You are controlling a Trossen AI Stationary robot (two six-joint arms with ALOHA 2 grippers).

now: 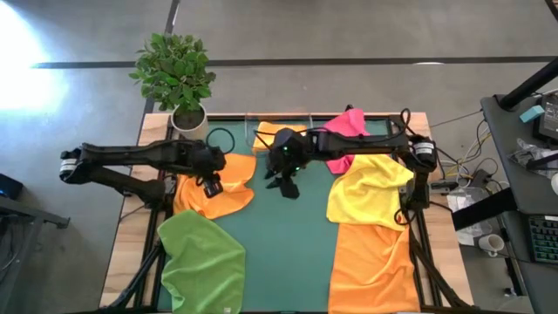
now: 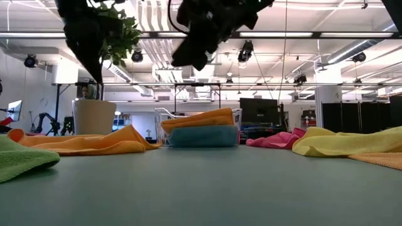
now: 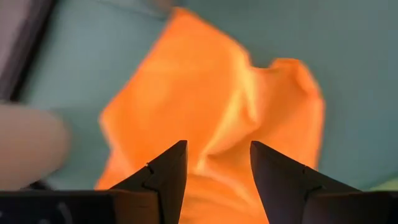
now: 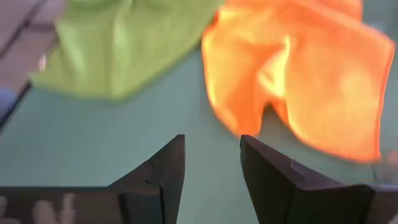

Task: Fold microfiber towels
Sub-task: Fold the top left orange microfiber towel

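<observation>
From above, the left end effector (image 1: 212, 185) hangs open over the crumpled orange towel (image 1: 228, 174) at the desk's (image 1: 288, 244) left; pinch one clear corner, not the bunched middle. The right end effector (image 1: 285, 185), open and empty, hovers mid-desk. Low view: the tray (image 2: 200, 130) lets its towels show through.

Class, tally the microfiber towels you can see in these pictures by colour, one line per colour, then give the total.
orange towels: 3
yellow towel: 1
pink towel: 1
green towel: 1
light blue towel: 1
Total: 7
</observation>
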